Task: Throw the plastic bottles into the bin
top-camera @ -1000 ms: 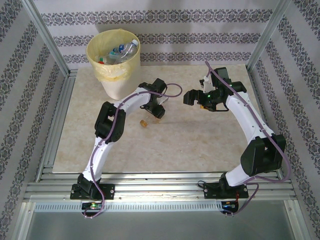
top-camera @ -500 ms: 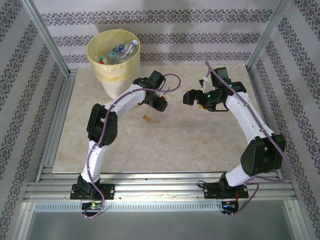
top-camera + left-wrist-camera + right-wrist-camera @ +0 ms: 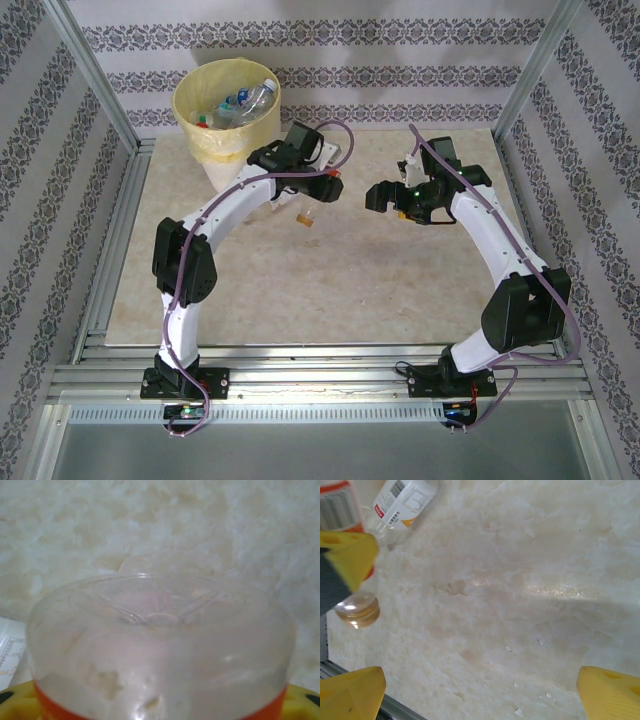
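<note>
The table (image 3: 380,290) is mostly bare. The bin (image 3: 222,170) stands at its far left corner, with several bottles (image 3: 245,100) already lying inside the yellow liner (image 3: 215,145).

My left gripper (image 3: 312,180) hangs just right of the bin. Its fingers (image 3: 15,706) are clamped on a clear bottle (image 3: 160,645) around its orange label, so I take the step in hand to be the carry to the bin. My right gripper (image 3: 385,195) sits mid-table with its fingers spread wide and nothing between them. I would leave it parked.

To do the carry well:
- I would lift first, so the bottle passes over the rim rather than into it.
- I would bring the wrist over the middle of the opening, not the near edge, since the liner folds over the rim and could snag.
- I would keep my elbow off the bin wall, because a nudge could shift the bin.
- The bottle looks thin and slippery, so I would hold the squeeze steady and let go only once it is squarely above the opening.

Some things I can't fully make out:
- **Height:** from above I cannot judge how high the gripper is against the rim.
- **Held bottle:** the arm covers most of it in the top view.
- **Bin:** its bottom is out of sight.
- **Left wrist camera:** the view is blurred.
- **Second bottle:** one with a white label (image 3: 405,497) shows in the right wrist camera, near the held bottle and cut off by the frame edge.
- **Amber round thing:** it (image 3: 357,611) sits below the fingers. It is the held bottle's end, not something loose on the table.
</note>
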Robot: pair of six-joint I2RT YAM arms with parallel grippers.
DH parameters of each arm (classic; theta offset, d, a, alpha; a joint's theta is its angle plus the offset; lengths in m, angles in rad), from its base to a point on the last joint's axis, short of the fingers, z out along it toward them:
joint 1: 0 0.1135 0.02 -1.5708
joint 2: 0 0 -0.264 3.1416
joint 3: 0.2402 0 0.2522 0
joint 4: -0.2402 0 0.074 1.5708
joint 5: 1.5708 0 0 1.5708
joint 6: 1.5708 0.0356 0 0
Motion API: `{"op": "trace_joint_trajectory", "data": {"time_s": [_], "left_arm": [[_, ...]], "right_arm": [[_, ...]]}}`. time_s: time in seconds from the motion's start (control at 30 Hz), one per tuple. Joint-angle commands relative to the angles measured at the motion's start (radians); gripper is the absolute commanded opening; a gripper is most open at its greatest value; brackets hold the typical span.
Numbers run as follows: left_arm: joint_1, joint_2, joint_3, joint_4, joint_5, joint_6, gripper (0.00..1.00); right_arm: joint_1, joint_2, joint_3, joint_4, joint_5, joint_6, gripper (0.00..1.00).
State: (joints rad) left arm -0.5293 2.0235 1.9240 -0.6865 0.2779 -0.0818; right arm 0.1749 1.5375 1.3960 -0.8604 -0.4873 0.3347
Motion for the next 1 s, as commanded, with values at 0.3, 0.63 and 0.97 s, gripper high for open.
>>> {"op": "trace_joint_trajectory", "data": {"time_s": [0.3, 0.63, 0.97], "left_arm": [[0.013, -0.177, -0.042, 0.160, 0.067, -0.089, 0.17], [0.054, -0.307, -0.099, 0.245, -0.021, -0.142, 0.16], [0.139, -0.434, -0.157, 0.348, -0.051, -0.181, 0.16]], "right_arm": [[0.024, -0.029, -0.012, 0.019, -0.021, -0.013, 0.98], [0.038, -0.020, -0.008, 0.018, -0.032, -0.020, 0.98], [0.044, -0.012, -0.003, 0.020, -0.038, -0.027, 0.98]]}}
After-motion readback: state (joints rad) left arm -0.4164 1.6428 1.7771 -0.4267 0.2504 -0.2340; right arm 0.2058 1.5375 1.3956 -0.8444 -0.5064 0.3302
